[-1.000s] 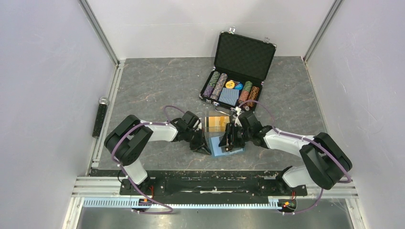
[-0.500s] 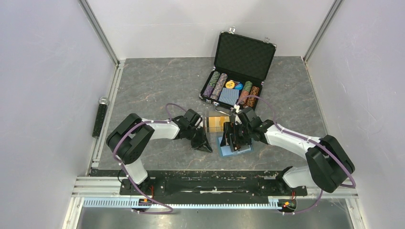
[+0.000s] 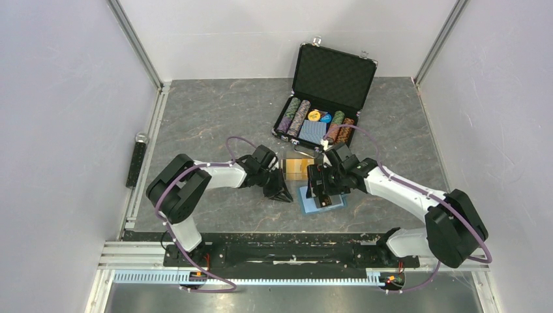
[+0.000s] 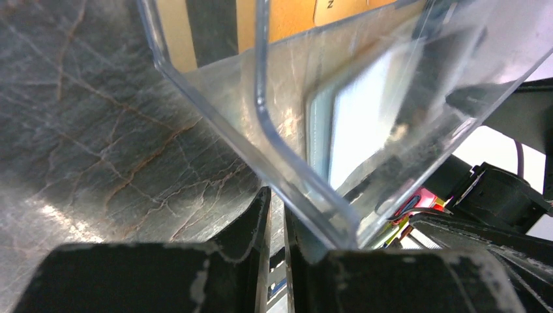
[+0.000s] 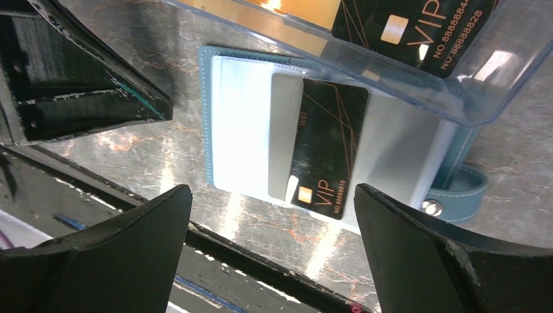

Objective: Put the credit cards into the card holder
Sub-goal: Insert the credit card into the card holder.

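Note:
The teal card holder point(image 5: 241, 124) lies open on the table, pale blue inside up, its snap tab point(image 5: 456, 192) at the right. A black VIP credit card point(image 5: 329, 147) rests on its inner pocket. My right gripper point(image 5: 271, 195) hovers above it, wide open and empty; from the top it covers part of the holder point(image 3: 336, 203). A clear plastic box point(image 3: 297, 168) behind holds an orange-gold card point(image 4: 293, 16), a whitish card point(image 4: 362, 124) and another black card point(image 5: 417, 29). My left gripper point(image 3: 282, 193) sits left of the holder, fingers parted by a thin slit point(image 4: 277, 195), holding nothing.
An open black case point(image 3: 332, 75) with rows of poker chips point(image 3: 297, 117) and a blue card deck point(image 3: 313, 132) stands at the back. A black cylinder point(image 3: 138, 160) lies by the left rail. The clear box's corner point(image 4: 261, 130) is right against my left fingers.
My right gripper has opened wide and lifted off, leaving the black card on the holder. The holder has shifted right, away from my left gripper, whose fingers have parted slightly.

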`<move>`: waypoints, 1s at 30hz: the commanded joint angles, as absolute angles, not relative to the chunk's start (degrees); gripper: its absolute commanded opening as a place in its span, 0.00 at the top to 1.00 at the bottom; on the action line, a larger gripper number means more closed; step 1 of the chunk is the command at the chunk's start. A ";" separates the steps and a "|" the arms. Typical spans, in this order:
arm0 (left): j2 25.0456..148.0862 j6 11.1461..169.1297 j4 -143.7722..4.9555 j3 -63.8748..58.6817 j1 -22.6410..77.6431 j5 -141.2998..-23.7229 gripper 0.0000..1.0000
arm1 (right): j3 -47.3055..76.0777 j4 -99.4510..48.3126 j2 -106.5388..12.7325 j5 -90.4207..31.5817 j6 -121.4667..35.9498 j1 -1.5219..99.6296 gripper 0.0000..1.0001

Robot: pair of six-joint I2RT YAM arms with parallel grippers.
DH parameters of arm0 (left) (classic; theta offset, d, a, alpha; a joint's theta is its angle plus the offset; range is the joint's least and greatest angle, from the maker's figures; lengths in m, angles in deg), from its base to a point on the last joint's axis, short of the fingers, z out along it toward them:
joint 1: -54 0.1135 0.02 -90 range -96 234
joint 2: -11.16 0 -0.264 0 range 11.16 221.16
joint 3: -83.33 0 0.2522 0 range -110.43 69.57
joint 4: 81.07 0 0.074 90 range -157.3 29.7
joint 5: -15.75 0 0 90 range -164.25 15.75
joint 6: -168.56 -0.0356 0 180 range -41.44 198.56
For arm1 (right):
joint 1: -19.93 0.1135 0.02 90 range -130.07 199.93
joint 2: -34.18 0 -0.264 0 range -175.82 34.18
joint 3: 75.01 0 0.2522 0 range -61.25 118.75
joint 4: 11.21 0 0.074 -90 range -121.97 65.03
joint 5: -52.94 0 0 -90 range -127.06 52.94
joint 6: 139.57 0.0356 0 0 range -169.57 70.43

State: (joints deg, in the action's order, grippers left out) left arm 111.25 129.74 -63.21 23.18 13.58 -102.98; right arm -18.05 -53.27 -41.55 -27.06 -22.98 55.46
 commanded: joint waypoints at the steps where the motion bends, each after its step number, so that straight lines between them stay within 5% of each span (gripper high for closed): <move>1: 113.75 131.15 -64.95 20.05 12.74 -101.41 0.81 | -16.36 -54.86 -40.90 -31.25 -26.53 55.63 0.02; 11: 119.27 131.64 -63.35 14.55 9.99 -99.62 0.78 | -16.78 -50.91 -48.27 -29.09 -29.89 55.61 0.09; 25: 119.94 131.29 -60.55 13.03 9.29 -98.02 0.78 | -17.81 -42.01 -49.20 -11.62 -26.45 55.56 0.60; 30: 117.11 131.29 -59.60 14.40 9.32 -96.48 0.74 | -17.42 -41.99 -48.82 -11.00 -25.61 55.61 0.62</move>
State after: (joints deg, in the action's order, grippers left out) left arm 118.73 131.07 -62.49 13.83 9.71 -101.45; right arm -17.61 -43.85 -49.24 -13.09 -26.59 55.43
